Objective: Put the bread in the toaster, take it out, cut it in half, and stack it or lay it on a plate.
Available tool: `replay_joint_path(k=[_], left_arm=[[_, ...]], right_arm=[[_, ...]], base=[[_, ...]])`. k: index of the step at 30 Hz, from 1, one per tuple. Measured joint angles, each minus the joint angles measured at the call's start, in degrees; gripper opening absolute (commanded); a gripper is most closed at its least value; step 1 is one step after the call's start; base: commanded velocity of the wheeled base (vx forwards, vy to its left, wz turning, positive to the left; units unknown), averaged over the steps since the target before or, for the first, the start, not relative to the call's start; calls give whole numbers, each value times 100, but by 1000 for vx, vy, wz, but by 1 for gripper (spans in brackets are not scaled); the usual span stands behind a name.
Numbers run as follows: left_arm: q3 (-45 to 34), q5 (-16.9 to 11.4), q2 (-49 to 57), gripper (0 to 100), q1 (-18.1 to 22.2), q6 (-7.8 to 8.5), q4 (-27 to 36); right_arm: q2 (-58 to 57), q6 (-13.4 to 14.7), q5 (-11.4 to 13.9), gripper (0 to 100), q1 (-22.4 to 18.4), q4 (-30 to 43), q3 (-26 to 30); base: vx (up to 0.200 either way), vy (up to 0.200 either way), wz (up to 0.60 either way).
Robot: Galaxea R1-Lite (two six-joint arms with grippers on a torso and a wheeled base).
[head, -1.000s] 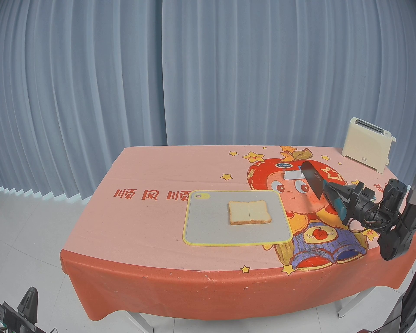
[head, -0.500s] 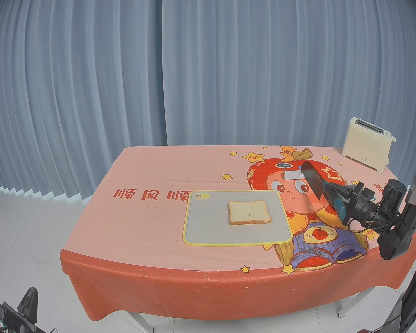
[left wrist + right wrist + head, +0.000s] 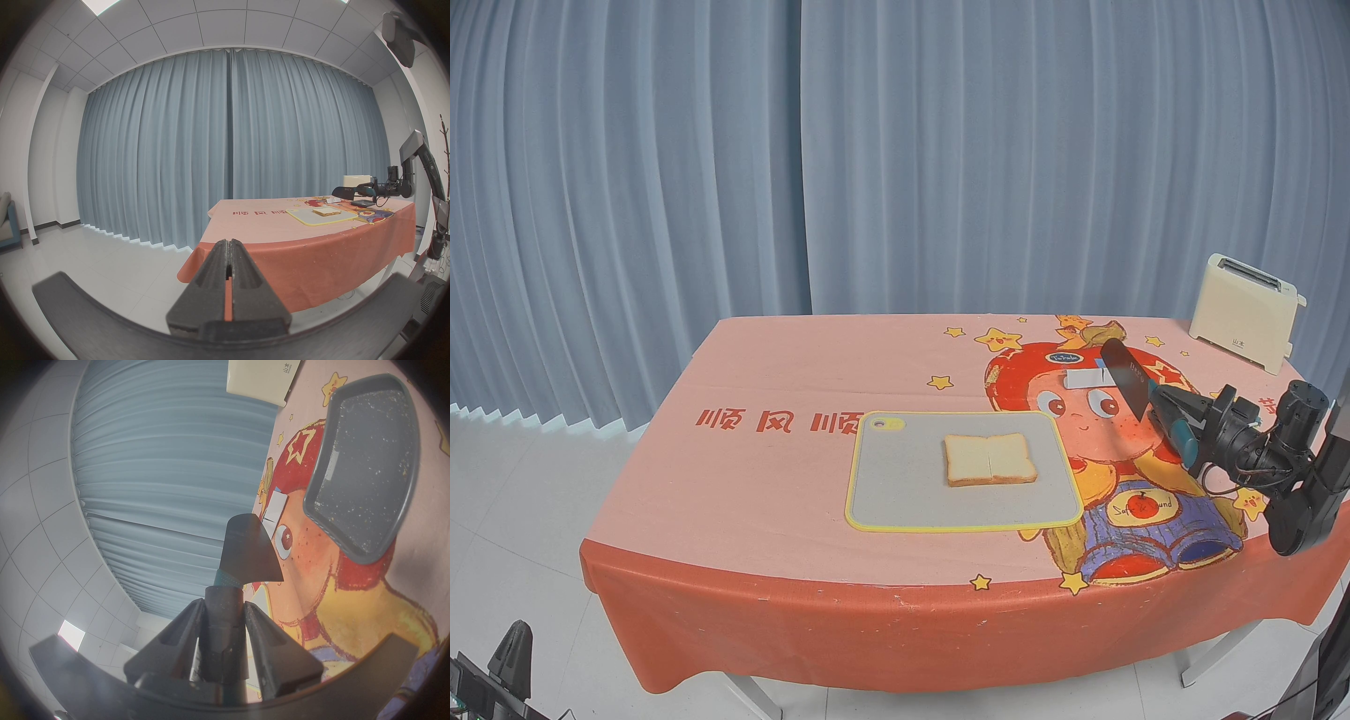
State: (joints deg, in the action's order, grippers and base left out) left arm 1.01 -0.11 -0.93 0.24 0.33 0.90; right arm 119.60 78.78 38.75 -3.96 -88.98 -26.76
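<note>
Nearest the onlooker, the left gripper (image 3: 228, 281) is hanging low, off the table and well short of the board (image 3: 900, 487), its fingers pressed together on nothing. The bread (image 3: 990, 458) is lying flat on the board, right of its middle, with a line running down its centre. To the right of the board, the right gripper (image 3: 1189, 424) is hovering above the cloth, pinching the knife (image 3: 1127, 377) by its handle, blade raised and pointing to the back left. A dark plate (image 3: 365, 468) is sitting on the cloth under the right gripper, right of the board. The toaster (image 3: 1245, 311) is standing farthest off, beyond the board's right side. Toasting and cutting appear done; moving the halves to the plate looks to be what is left. Whether the cut goes clean through is hard to make out.
</note>
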Motion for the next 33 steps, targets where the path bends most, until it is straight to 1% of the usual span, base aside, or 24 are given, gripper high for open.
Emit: replay_joint_path(k=[14, 33], left_arm=[[0, 0, 0, 0, 0, 2, 0], [0, 1, 0, 0, 0, 0, 0]], right_arm=[[236, -4, -2, 0, -22, 2, -135], [449, -22, -5, 0, -11, -6, -166]], base=[[0, 0, 0], [0, 0, 0]])
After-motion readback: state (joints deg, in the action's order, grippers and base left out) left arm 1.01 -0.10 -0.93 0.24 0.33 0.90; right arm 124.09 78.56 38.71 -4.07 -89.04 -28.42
